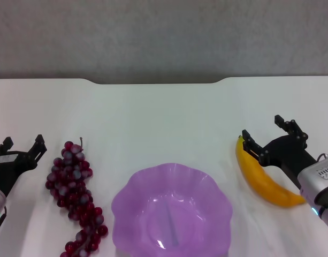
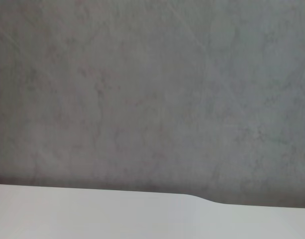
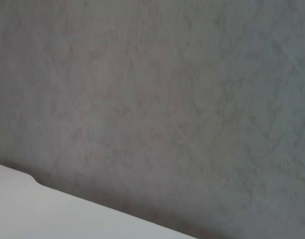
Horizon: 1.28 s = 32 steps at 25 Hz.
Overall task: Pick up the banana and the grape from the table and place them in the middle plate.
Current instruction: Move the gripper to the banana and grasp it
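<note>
Right gripper point(image 1: 268, 138) sits over the right side of the table point(image 1: 164, 118), fingers spread apart and holding nothing. One black finger point(image 1: 253, 145) lies against the upper part of the banana point(image 1: 262, 176) in the head view; the other finger reaches farther toward the back of the table, clear of the fruit. Whether the near finger actually touches the banana or only overlaps it from above cannot be told. Banana lies flat on the table, curved, its stem end pointing away from the robot and its body running toward the near right, just beside the right rim of the middle plate point(image 1: 212, 187) but apart from it. Left gripper point(image 1: 23, 145) hovers at the left edge of the table, fingers also apart, empty, near the grape point(image 1: 74, 187) but not touching it. Grape bunch lies on the table left of the plate, its thin stem end toward the back and its tail running to the near edge of the head view. Plate is translucent purple with a wavy rim, centred near the robot, nothing in it. Left wrist view shows only a grey wall point(image 2: 152, 89) above a strip of white tabletop with the notch; right wrist view shows the same wall and a corner of the table.
</note>
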{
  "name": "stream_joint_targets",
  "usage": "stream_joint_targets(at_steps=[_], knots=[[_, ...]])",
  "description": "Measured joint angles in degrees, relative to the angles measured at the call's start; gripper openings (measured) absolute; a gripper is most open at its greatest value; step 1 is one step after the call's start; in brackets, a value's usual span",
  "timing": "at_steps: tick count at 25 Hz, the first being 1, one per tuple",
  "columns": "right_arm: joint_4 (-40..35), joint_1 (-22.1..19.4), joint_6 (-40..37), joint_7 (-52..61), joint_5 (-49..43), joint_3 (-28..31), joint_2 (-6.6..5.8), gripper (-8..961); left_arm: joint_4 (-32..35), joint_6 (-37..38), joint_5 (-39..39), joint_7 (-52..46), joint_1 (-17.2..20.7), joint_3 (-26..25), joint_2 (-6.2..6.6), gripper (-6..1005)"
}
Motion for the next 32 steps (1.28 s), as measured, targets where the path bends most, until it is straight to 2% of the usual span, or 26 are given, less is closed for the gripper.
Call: stream_joint_targets(at_steps=[4, 11, 15, 18, 21, 23, 25, 27, 30, 32], knots=[[-0.53, 0.41, 0.06, 0.04, 0.06, -0.25, 0.06, 871, 0.18, 0.74, 0.00, -0.05, 0.02, 0.00, 0.00, 816], [-0.66, 0.48, 0.05, 0.08, 0.00, -0.56, 0.07, 862, 1.78, 11.53, 0.20, -0.01, 3.07, 2.57, 0.07, 816], [-0.34, 0.56, 0.18, 0.10, 0.00, -0.59, 0.04, 856, 1.12, 11.72, -0.06, -0.10, 3.11, 2.76, 0.06, 816], [2.68, 0.58, 3.74, -0.06, 0.03, -0.04, -0.37, 852, 0.71, 10.85, -0.09, -0.11, 3.19, 2.72, 0.04, 816], [9.24, -0.66, 10.03, -3.68, -0.19, 2.66, -1.76, 848, 0.38, 9.56, -0.09, -0.10, 3.32, 2.50, 0.08, 815], [17.06, -3.88, 16.12, -9.67, -0.19, 7.01, -3.07, 845, 0.36, 9.00, -0.10, -0.03, 3.25, 2.50, 0.12, 815], [25.70, -8.26, 23.88, -16.77, -0.18, 13.20, -3.74, 843, 0.35, 8.67, -0.10, 0.06, 3.13, 2.46, 0.13, 815], [35.62, -13.40, 34.37, -25.48, -0.15, 21.33, -2.62, 840, 0.35, 8.24, -0.09, 0.04, 3.09, 2.32, 0.14, 815], [45.38, -18.21, 47.97, -32.46, -0.01, 29.99, -0.41, 836, 0.35, 7.81, -0.09, 0.08, 3.06, 2.28, 0.15, 815], [49.70, -19.21, 56.30, -32.92, 0.10, 33.79, -0.35, 833, 0.35, 7.51, -0.09, 0.15, 2.95, 2.26, 0.17, 815]])
